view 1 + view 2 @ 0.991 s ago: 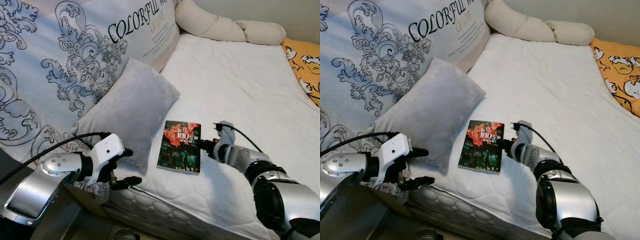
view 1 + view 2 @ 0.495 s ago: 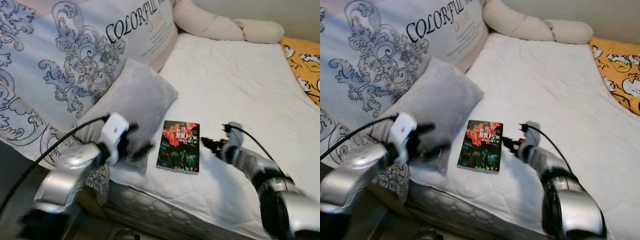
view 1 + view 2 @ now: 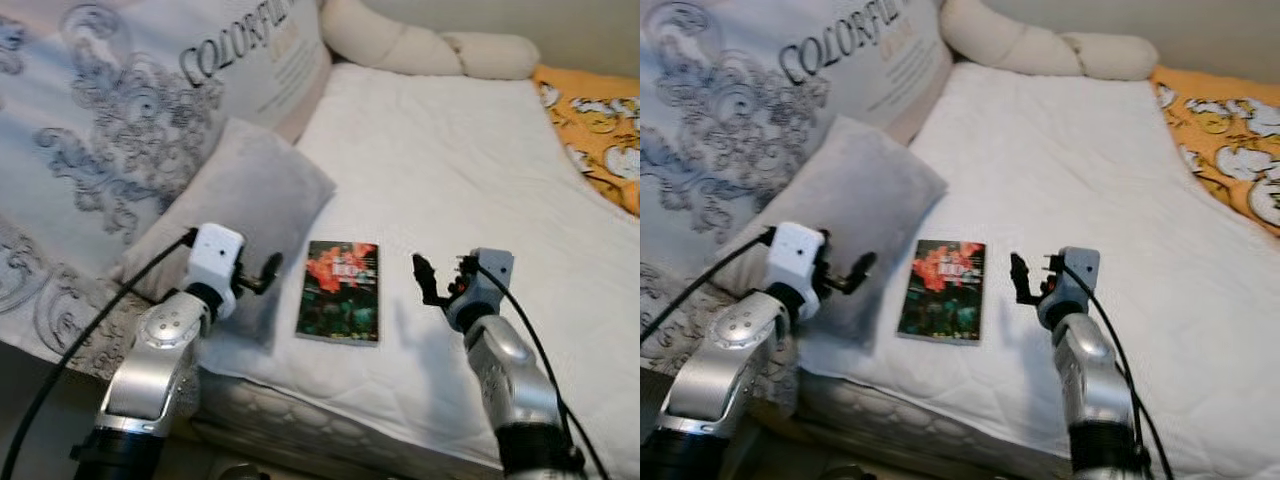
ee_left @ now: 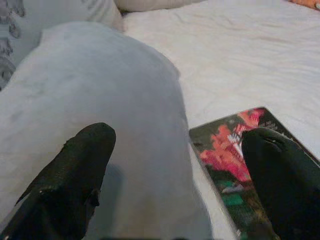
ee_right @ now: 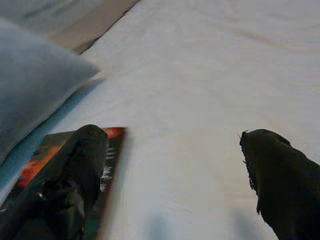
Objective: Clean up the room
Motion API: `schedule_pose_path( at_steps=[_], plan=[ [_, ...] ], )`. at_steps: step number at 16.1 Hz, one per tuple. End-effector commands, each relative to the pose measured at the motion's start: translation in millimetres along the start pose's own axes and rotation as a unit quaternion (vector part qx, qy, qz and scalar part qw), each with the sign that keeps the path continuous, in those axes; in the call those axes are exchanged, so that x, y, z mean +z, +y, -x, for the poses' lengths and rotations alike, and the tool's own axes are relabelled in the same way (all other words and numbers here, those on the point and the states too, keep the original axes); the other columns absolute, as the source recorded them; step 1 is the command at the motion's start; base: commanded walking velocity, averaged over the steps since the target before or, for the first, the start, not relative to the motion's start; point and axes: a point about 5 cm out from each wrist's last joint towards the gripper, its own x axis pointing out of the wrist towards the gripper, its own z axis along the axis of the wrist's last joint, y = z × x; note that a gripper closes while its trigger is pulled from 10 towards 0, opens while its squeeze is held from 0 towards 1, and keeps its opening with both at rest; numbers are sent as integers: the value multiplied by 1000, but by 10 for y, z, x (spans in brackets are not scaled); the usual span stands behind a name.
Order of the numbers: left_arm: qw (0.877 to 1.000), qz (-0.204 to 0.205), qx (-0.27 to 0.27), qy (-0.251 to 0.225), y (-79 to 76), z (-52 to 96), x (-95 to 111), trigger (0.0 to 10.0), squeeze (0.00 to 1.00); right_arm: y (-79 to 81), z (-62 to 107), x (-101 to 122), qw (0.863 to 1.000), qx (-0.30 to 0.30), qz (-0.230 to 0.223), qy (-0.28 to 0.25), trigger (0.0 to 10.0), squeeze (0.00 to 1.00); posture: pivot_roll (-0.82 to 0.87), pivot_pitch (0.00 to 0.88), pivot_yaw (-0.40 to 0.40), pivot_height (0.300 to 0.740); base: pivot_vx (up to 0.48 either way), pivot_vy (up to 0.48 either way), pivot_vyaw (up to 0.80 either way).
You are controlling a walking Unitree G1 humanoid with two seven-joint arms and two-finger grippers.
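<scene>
A book [image 3: 340,290] with a dark cover and red print is seen lying flat on the white mattress [image 3: 470,170], near its near edge. Just left of the book a grey pillow [image 3: 240,205] is laid on the mattress, its near right corner almost at the book's left edge; whether the two touch cannot be told. Behind the pillow, on the far left, a large printed cushion [image 3: 110,130] with black lettering and scrollwork is propped up. At the far end of the bed a long cream bolster [image 3: 430,50] is laid across, and an orange patterned cloth [image 3: 595,125] is seen at the far right.

The left gripper [image 3: 262,275] is held over the pillow's near right corner, just left of the book, pointing forward. In the left wrist view its fingers [image 4: 70,175] are spread wide, with the pillow and a corner of the book seen between them; nothing is held.

The right gripper [image 3: 428,282] is raised above the mattress just right of the book, apart from it. In the right wrist view its fingers [image 5: 75,175] are likewise parted, with bare mattress between them and the book's edge by one finger; nothing is gripped. A black cable [image 3: 540,350] is run along the right arm.
</scene>
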Motion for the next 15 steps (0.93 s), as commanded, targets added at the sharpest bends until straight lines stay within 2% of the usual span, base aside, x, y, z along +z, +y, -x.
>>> schedule_pose_path(
  at_steps=[1, 2, 4, 6, 8, 10, 13, 15],
  plan=[
    [1000, 1, 11, -7, -18, -5, -3, 10000, 0, -52, 73, 35, 999, -29, 20, -13, 10000, 1000, 44, 0, -33, 740, 0, -446, 0],
    [1000, 2, 17, -7, -10, 1, -14, 10000, 0, -43, 91, 31, 999, -34, 25, -14, 10000, 1000, 48, 0, -36, 740, 0, -446, 0],
    [1000, -6, 28, -4, 17, 8, -36, 10000, 0, 41, 114, 15, 999, -41, -3, -9, 10000, 1000, 32, 0, -23, 740, 0, -444, -325],
    [1000, -1, 29, -2, 4, 4, -50, 10000, 0, 109, 114, 41, 999, -26, 17, -13, 10000, 1000, 27, 0, -21, 740, 0, -446, -753],
    [1000, -3, 28, -5, -23, -21, -34, 10000, 0, 161, 115, 71, 999, -19, 23, -13, 10000, 1000, 34, 0, -25, 740, 0, -448, 0],
    [999, -2, 45, -10, 19, -40, -22, 10000, 0, 149, 92, 87, 999, -27, 11, -12, 10000, 1000, 26, 0, -21, 740, 0, -444, 0],
    [998, 5, 62, -8, 61, -54, -21, 10000, 0, 124, 89, 100, 999, -26, 43, -6, 10000, 1000, 28, 0, -14, 740, 0, -444, 0],
    [998, -11, 55, -5, 51, -42, -31, 10000, 0, 81, 79, 75, 998, -35, 53, 7, 10000, 1000, 37, 0, -17, 740, 0, -444, 0]
  ],
)
